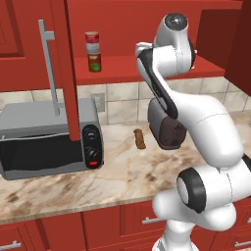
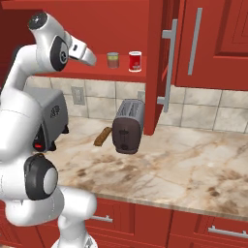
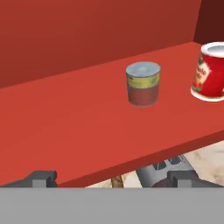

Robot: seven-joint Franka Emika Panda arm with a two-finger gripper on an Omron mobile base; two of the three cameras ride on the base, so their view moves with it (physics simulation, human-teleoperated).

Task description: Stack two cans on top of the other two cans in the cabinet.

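A: Red cabinet shelf, door open. Gripper fingers spread apart, holding nothing, level with the shelf edge.
B: Cans?
A: Brown yellow-banded can ahead, red can to its right; a stacked pair stands well apart

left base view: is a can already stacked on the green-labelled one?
Yes: a red can with a pale band sits upright on top of the green-labelled can on the cabinet shelf.
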